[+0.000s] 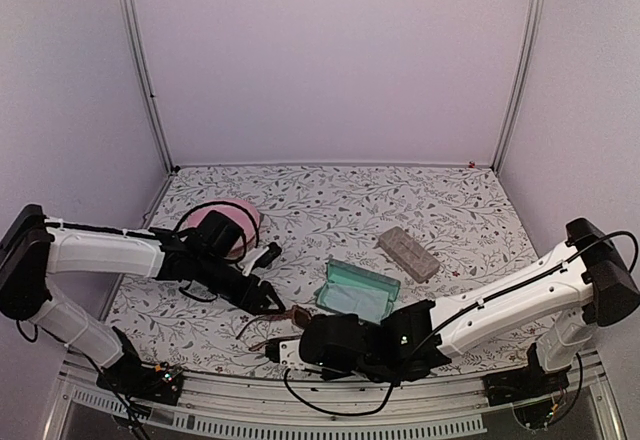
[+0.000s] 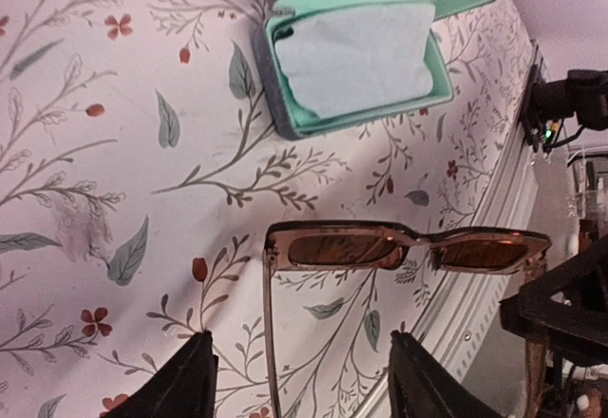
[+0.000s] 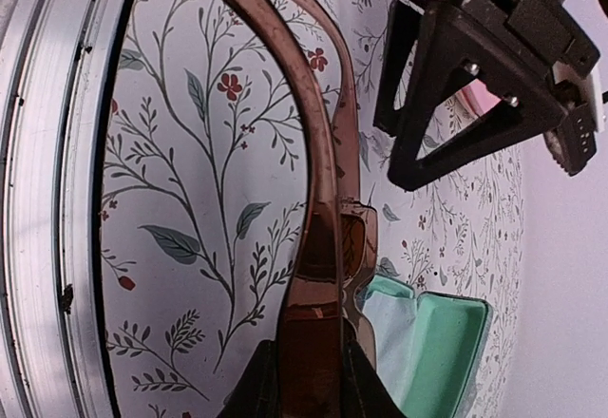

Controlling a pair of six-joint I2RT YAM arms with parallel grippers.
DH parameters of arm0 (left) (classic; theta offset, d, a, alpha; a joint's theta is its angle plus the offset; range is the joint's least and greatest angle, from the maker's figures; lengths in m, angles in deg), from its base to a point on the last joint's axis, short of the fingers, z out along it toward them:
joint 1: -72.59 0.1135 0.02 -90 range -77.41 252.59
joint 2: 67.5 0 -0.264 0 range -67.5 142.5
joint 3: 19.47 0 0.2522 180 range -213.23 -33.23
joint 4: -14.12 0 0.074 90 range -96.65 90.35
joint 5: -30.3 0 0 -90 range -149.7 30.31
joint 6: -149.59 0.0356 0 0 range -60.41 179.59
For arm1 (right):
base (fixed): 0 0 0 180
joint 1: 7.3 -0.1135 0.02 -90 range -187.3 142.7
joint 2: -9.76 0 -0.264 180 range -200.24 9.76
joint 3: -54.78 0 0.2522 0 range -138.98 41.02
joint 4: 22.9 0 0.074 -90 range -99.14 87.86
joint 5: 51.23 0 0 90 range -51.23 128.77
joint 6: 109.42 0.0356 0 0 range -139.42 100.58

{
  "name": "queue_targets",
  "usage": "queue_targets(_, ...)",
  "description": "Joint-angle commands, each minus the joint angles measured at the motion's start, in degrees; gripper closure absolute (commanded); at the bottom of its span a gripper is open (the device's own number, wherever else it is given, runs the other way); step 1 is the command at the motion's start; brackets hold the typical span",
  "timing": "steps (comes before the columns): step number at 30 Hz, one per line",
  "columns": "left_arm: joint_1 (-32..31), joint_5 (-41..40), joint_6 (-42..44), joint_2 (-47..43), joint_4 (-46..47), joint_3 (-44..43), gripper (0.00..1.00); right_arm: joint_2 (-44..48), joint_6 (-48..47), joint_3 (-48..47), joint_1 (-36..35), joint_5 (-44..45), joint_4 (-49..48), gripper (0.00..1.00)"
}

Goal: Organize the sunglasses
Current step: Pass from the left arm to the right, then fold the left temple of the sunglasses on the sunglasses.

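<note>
Sunglasses (image 2: 342,249) with a thick, translucent brown frame and reddish-brown lenses sit just ahead of the left claw (image 2: 301,342), temples unfolded. One temple runs back between that claw's fingers (image 2: 180,385), which stand wide apart, released, and do not touch it. The right claw (image 3: 312,366) is clenched on the other temple. Farther ahead of the left claw, past the lenses, an open case (image 2: 285,114) with a mint lining rests on the floral surface (image 2: 114,152), with a pale cloth (image 2: 351,57) lying inside it. A closed grey-brown case (image 1: 407,253) sits well beyond both claws.
</note>
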Motion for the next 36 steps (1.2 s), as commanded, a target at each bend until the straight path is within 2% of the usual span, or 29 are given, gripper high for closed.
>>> queue_targets(1,1.48,-2.67,-1.17,-5.87,6.21,0.52,0.35,6.71,4.56,4.17,-0.07,-2.19,-7.63,0.95)
queue_targets(11,3.45,-11.93,-4.50,-16.05,12.50,4.94,0.34,24.50,15.64,18.86,7.54,-12.41,-25.23,0.98)
queue_targets(17,3.98,-13.74,-5.32,-19.67,13.96,6.82,0.34,32.38,21.27,24.56,12.52,-18.92,-29.65,0.98)
queue_targets(25,3.98,-12.93,-6.63,-19.99,19.55,7.24,0.35,33.12,24.70,24.95,14.39,-24.11,-30.27,0.98)
queue_targets(36,0.91,-10.10,-8.76,-20.18,23.44,6.61,0.40,31.40,27.39,25.06,15.24,-26.05,-31.91,0.99)
